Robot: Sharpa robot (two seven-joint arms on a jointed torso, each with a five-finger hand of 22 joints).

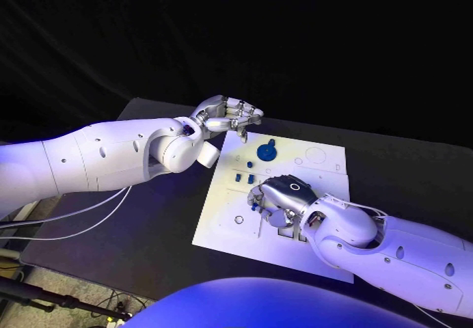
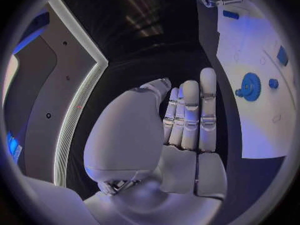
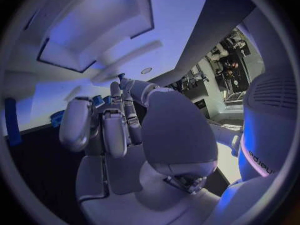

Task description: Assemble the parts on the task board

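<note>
At the far left edge of the task board (image 1: 227, 219), the left robot hand (image 1: 229, 115) is held above the surface (image 1: 147, 225), its arm reaching in from the left. In the left wrist view its fingers (image 2: 190, 115) lie straight and close together, released, with nothing held. The right robot hand (image 1: 281, 198) is lowered over the middle of the board, palm down, fingers curled toward the plate; a small blue part appears to be gripped. One blue gear (image 1: 267, 151) is seen on the board's far part, beside one small blue peg (image 2: 273, 83). Two small blue parts (image 1: 243, 178) are counted just beyond the right robot hand.
</note>
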